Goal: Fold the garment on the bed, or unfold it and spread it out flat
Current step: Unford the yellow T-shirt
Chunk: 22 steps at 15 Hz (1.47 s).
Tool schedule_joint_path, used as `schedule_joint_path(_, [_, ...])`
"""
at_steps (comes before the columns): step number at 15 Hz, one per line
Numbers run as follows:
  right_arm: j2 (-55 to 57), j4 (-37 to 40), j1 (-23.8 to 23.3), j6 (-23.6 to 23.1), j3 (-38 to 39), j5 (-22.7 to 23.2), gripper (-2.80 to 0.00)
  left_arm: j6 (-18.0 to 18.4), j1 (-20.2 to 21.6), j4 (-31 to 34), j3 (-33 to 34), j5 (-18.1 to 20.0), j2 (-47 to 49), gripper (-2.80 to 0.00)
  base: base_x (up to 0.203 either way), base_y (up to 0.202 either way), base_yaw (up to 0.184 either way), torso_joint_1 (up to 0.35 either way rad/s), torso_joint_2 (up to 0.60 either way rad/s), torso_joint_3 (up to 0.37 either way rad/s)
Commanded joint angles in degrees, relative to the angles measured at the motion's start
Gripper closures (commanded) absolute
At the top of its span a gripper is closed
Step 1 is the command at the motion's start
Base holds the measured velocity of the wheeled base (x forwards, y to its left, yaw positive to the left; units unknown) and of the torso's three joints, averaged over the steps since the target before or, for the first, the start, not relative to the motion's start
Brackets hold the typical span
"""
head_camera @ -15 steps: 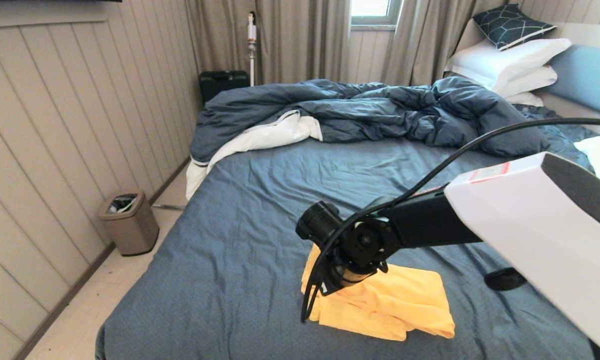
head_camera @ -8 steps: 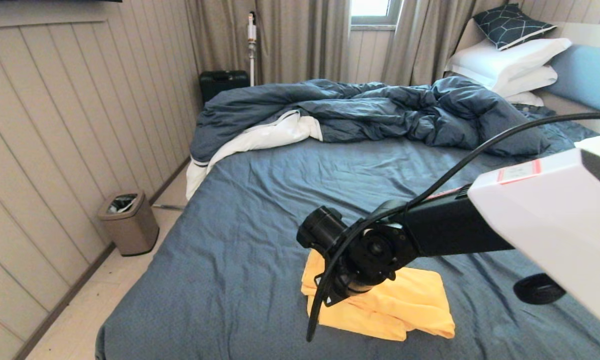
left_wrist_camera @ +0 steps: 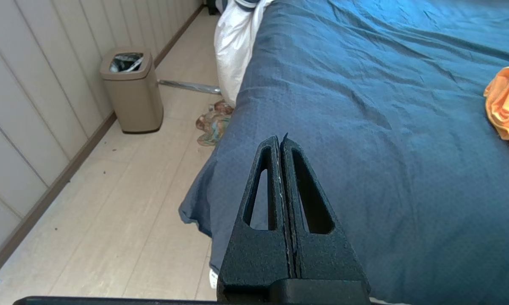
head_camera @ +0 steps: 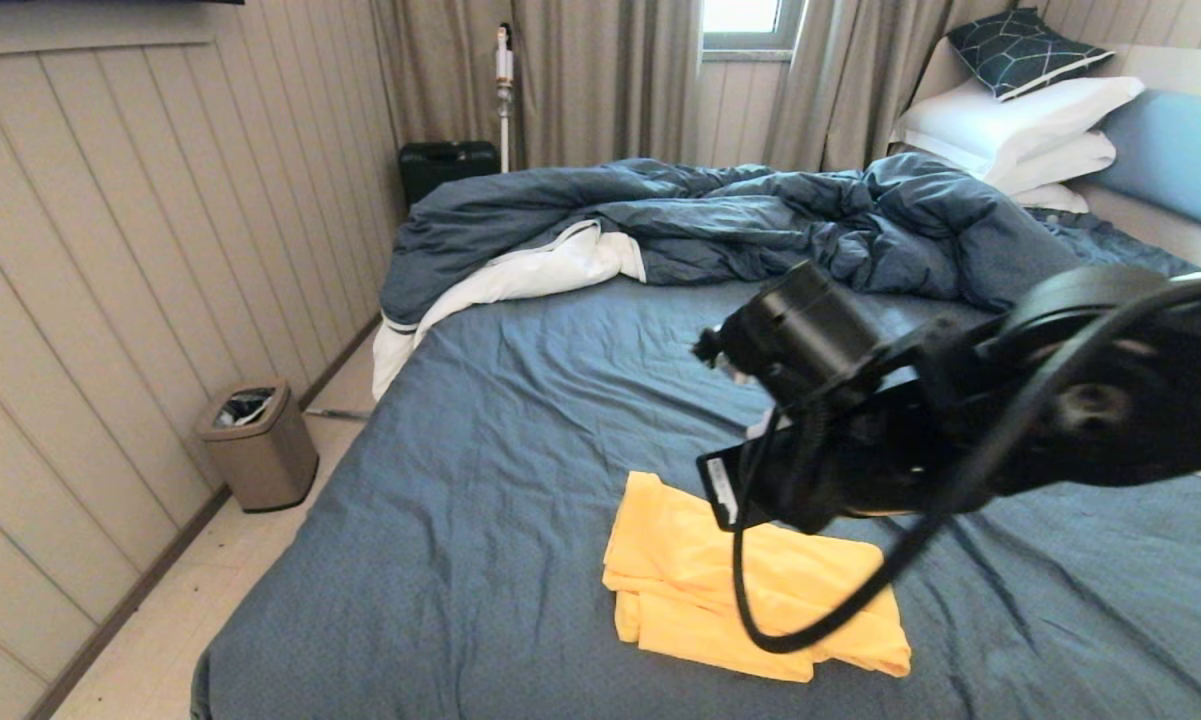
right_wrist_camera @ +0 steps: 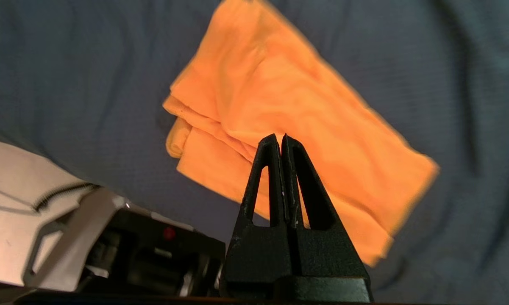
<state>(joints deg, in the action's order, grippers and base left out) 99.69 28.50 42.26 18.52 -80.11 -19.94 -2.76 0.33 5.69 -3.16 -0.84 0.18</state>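
The yellow garment (head_camera: 675,565) lies folded into a compact rectangle on the slate-blue sheet of the bed (head_camera: 520,430), near its front edge; its lettering and graphic are hidden. My right arm (head_camera: 860,430) hangs raised above it. In the right wrist view the right gripper (right_wrist_camera: 281,138) is shut and empty, well above the garment (right_wrist_camera: 279,93) and not touching it. The left gripper (left_wrist_camera: 281,140) is shut and empty, hovering over the sheet near the bed's left edge, with a corner of the garment (left_wrist_camera: 506,106) off to one side.
A rumpled dark-blue duvet (head_camera: 760,220) with white lining fills the far half of the bed, with white pillows (head_camera: 1010,120) at the headboard (head_camera: 1175,150). A tan bin (head_camera: 257,445) stands on the floor by the panelled wall. Something colourful (left_wrist_camera: 214,123) lies on the floor beside the bed.
My right arm has lifted off the garment and swung up and to the right. The folded garment, partly covered before, now shows almost whole and has not shifted.
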Motion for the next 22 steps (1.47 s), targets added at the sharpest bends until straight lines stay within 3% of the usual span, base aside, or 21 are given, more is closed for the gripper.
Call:
schedule_joint_path(1, [-14.29,0.13,-0.56,-0.02,3.17,-1.0,0.0,-0.05,0.01,0.02,-0.01,-0.04,-0.01,0.0,0.0,0.0,0.0,0.0,0.0,0.0])
schedule_joint_path(6, [-41.38,0.1,-11.93,-2.08,18.32,-10.82,0.0,-0.05,0.02,0.02,-0.01,-0.04,-0.03,0.0,0.0,0.0,0.0,0.0,0.0,0.0])
schedule_joint_path(8, [-50.06,0.15,-17.76,-3.16,24.98,-12.54,0.0,0.09,0.02,-0.13,-0.01,-0.04,-0.09,0.0,0.0,0.0,0.0,0.0,0.0,0.0])
schedule_joint_path(13, [-65.72,-0.01,-26.95,-5.7,41.85,-14.58,0.0,0.12,0.02,-0.16,0.08,-0.04,-0.09,0.0,0.0,0.0,0.0,0.0,0.0,0.0])
schedule_joint_path(16, [-73.45,-0.4,-32.52,-8.4,49.45,-14.44,0.0,-0.05,0.02,-0.16,-0.01,-0.04,-0.01,0.0,0.0,0.0,0.0,0.0,0.0,0.0])
schedule_joint_path(19, [-81.15,-3.41,-33.29,-9.47,57.18,-12.25,0.0,-0.05,0.02,-0.07,-0.01,-0.04,-0.01,0.0,0.0,0.0,0.0,0.0,0.0,0.0])
schedule_joint_path(22, [-83.78,-13.65,-33.52,-10.5,66.31,-7.68,0.0,-0.05,0.02,0.02,-0.01,-0.04,-0.01,0.0,0.0,0.0,0.0,0.0,0.0,0.0])
